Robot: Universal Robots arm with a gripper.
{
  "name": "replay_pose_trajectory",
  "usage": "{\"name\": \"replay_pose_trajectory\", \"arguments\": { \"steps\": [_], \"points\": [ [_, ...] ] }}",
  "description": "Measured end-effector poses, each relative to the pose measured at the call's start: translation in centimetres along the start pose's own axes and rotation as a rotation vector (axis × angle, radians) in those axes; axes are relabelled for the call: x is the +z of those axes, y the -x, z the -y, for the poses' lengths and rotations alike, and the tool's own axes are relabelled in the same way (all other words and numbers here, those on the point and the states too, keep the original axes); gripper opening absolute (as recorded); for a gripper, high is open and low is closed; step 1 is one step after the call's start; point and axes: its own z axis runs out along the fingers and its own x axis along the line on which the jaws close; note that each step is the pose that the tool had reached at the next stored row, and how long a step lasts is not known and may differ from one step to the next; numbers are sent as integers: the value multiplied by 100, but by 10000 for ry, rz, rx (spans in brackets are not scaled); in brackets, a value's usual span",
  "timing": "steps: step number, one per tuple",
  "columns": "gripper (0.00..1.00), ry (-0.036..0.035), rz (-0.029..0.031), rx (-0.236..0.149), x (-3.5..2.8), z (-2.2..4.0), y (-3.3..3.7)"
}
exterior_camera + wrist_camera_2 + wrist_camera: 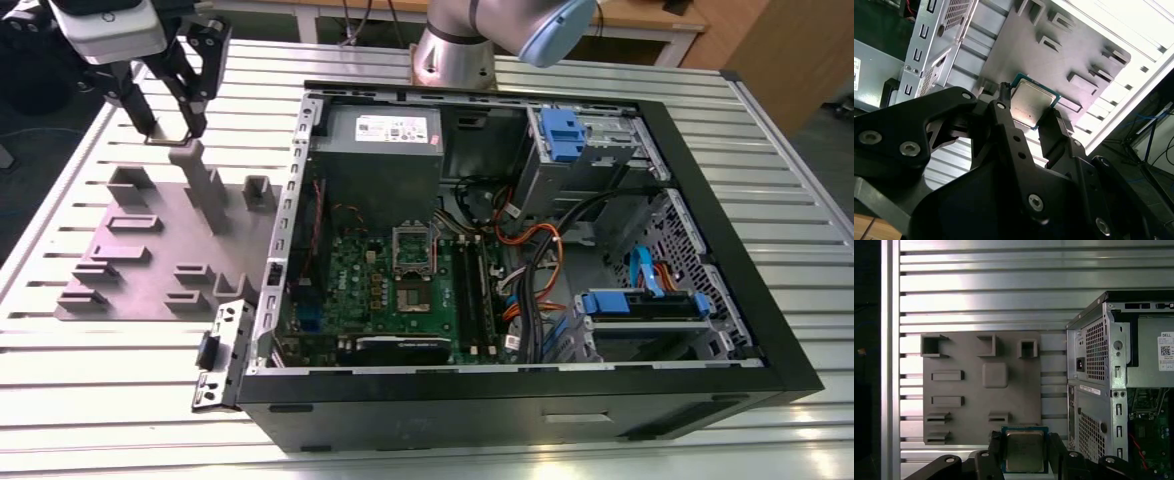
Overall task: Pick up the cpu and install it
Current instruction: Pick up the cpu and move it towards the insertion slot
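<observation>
Gripper [1025,444] pinches the cpu [1024,452] by 2 edges: square, silvery-grey top, teal rim.

Exterior view overlooks the case [534,420]; both wrist views face the grey plate [969,355] [1024,55]

Only the word DELL can be read with certainty. A white label [396,127] with dark print stands on the grey metal box [380,165] inside the computer case [507,405]. In the first wrist view a narrow white sticker [1093,389] stands on the case's back panel. On the cpu [1024,450] top I can read nothing.
</observation>
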Motion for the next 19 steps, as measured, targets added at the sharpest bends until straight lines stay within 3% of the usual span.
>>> {"name": "replay_pose_trajectory", "arguments": {
  "steps": [19],
  "points": [
    [47,1,0,-1,0,-2,53]
  ]
}}
